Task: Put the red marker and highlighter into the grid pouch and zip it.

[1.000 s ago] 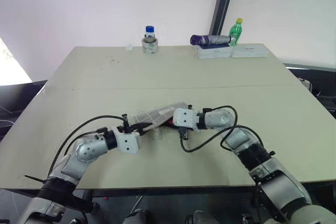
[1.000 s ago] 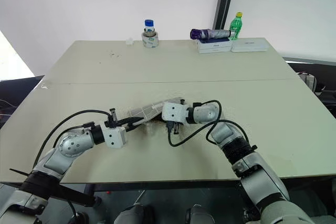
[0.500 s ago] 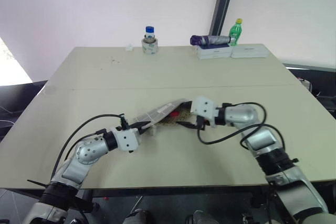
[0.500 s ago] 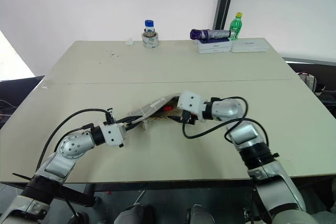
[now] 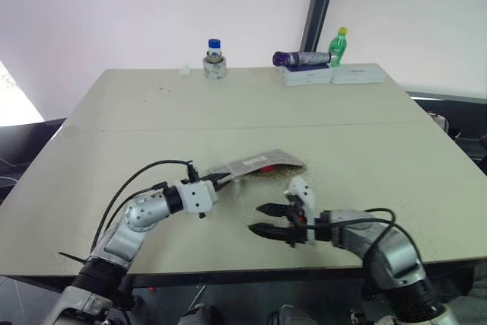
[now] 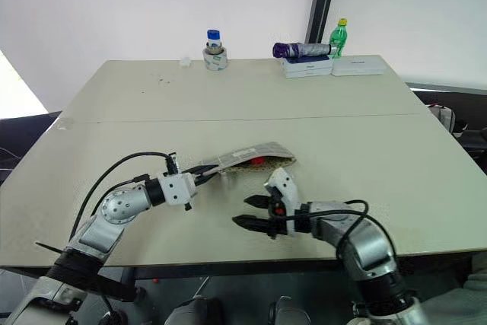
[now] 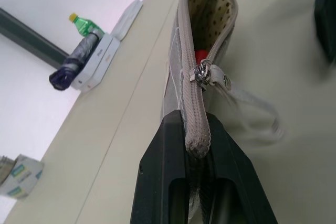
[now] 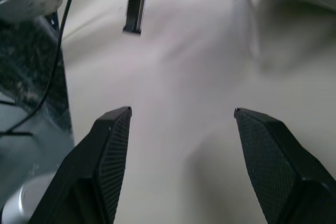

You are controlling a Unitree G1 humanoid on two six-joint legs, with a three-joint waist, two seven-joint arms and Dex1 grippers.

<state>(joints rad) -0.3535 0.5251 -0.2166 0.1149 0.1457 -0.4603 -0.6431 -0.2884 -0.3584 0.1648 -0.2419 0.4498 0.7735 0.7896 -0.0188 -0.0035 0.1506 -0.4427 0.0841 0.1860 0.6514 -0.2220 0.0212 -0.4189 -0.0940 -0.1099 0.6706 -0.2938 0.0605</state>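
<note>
Near table middle — grid pouch lies half-unzipped, red marker inside. L gripper clenched on pouch's zip end. R gripper at pouch's 5 o'clock — fingers spread, empty.

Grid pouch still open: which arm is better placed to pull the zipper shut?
Right. The left gripper is shut on the grid pouch end, bracing it; the right gripper is open, empty, near the zipper pull.
</note>
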